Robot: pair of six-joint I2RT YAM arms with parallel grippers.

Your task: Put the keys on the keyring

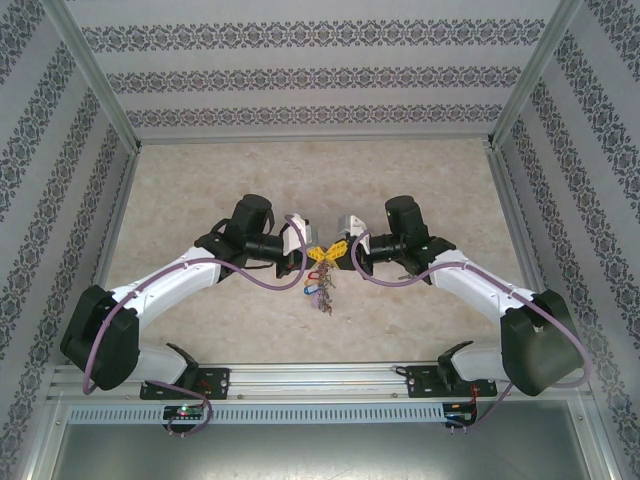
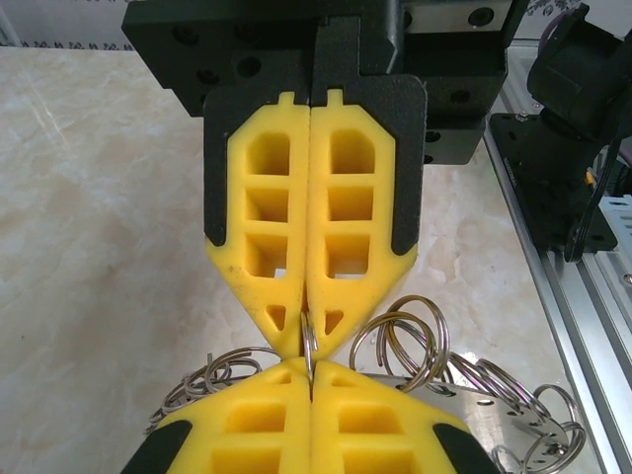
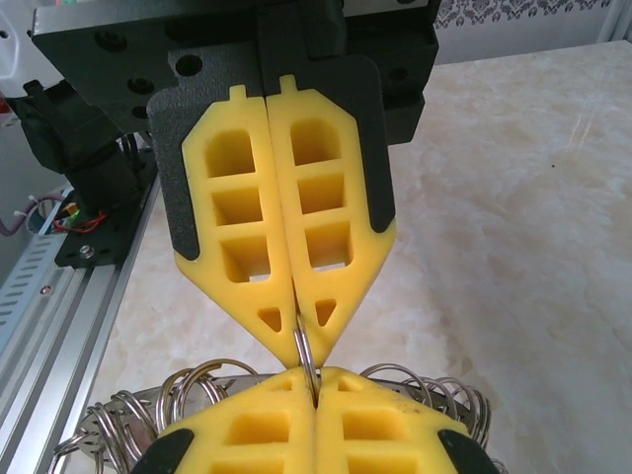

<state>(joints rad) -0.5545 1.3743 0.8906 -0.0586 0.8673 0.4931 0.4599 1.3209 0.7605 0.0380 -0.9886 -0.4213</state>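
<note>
My left claw (image 2: 312, 375) is shut tight, and its two yellow tips pinch a thin wire loop (image 2: 308, 348) that stands up straight between them. My right claw (image 3: 316, 381) is shut too. It meets the left one tip to tip and pinches the same loop from the other side. So both claws hold one little loop, with nothing between their tips but the wire. Just past the tips and a bit lower is the keyring (image 2: 464, 400), a grey metal piece with lots of round wire loops along it. From above, its small keys and their colour tags (image 1: 318, 288) sit in a bunch under my claws, about the middle of the desk (image 2: 99, 197) and a little closer to the near edge than the far one. The bunch hangs up off the desk. I cannot pick out the two loose keys. I think I am handing the keyring from my right claw to my left. Next, my left claw should hold firm while the right one lets go and moves off to a loose key. That calls for small, slow moves, because the wire is thin and could slip out of my soft tips.
</note>
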